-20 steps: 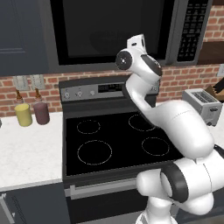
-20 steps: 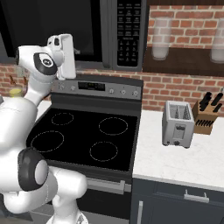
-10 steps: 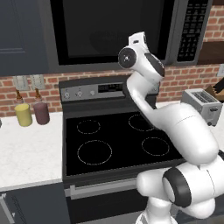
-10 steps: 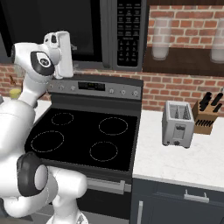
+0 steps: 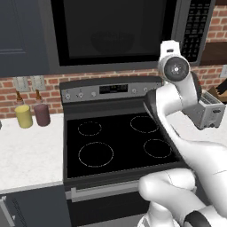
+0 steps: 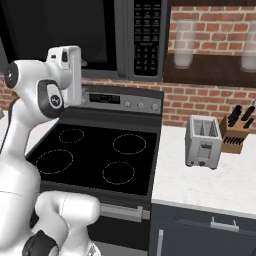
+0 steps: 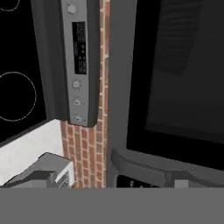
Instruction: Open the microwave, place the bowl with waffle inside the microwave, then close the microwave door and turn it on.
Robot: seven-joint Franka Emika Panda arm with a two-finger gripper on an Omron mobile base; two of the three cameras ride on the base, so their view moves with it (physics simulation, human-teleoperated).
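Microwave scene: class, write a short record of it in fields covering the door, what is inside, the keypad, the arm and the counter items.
door: the microwave door is closed
inside: a bowl shows dimly through the tinted window; its contents cannot be made out
keypad: black strip to the right of the door
arm: raised in front of the microwave, with the door handle close in the hand view
counter left of stove: yellow jar and maroon jar
counter right of stove: silver toaster and knife block
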